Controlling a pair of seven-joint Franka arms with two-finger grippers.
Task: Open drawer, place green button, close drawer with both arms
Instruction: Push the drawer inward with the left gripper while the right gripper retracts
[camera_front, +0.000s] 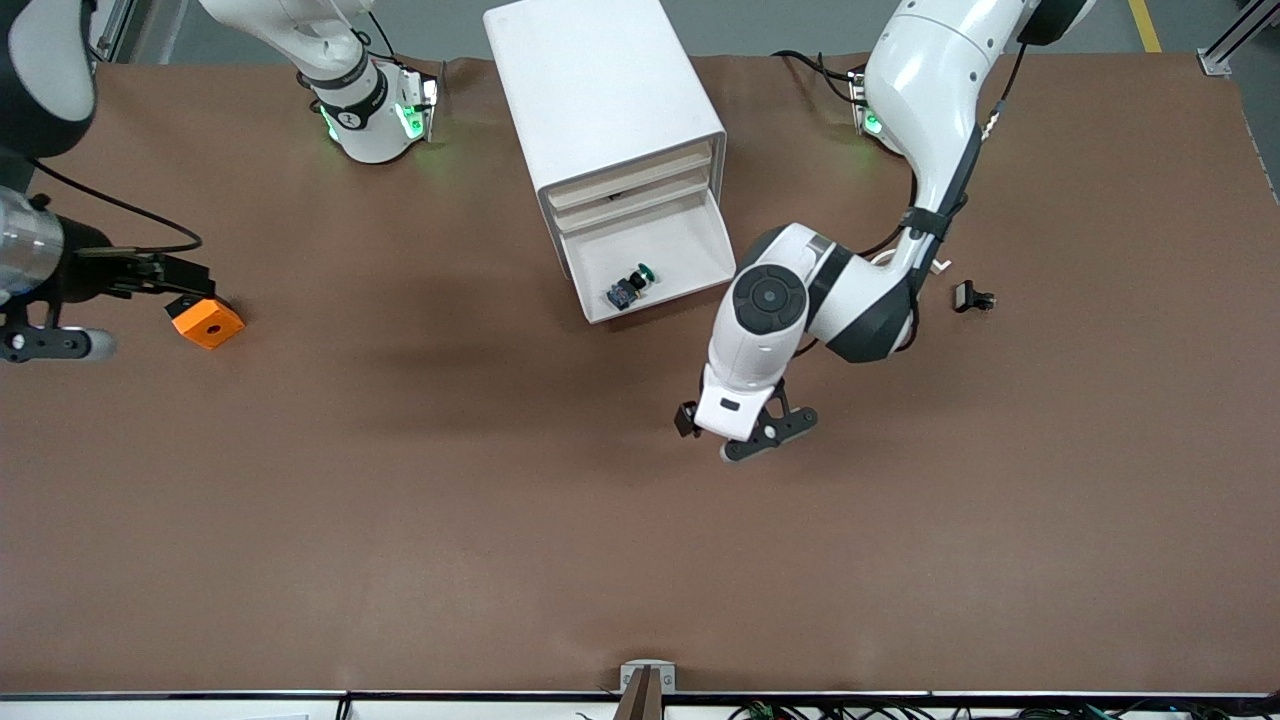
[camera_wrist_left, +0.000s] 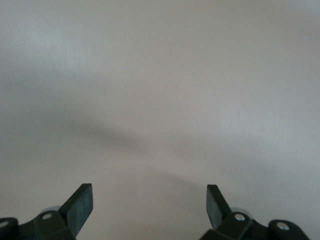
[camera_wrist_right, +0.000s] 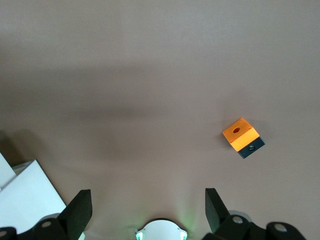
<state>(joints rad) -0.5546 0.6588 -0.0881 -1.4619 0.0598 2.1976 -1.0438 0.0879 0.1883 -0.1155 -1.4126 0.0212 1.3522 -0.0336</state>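
The white cabinet (camera_front: 600, 90) stands at the middle of the table near the arms' bases. Its lowest drawer (camera_front: 700, 235) is pulled out and open. The button (camera_front: 632, 285), green cap on a black and blue-grey body, lies on its side inside that drawer. My left gripper (camera_front: 745, 435) hangs open and empty over bare table just outside the drawer's front; the left wrist view shows only its spread fingers (camera_wrist_left: 150, 192) over the brown table. My right gripper (camera_front: 190, 285) is open and empty, up beside the orange block (camera_front: 207, 322) at the right arm's end of the table; its fingers (camera_wrist_right: 148, 197) are wide apart.
The orange block with a hole also shows in the right wrist view (camera_wrist_right: 241, 134), as does a corner of the cabinet (camera_wrist_right: 25, 195). A small dark part (camera_front: 972, 297) lies on the table toward the left arm's end. Two upper drawers are shut.
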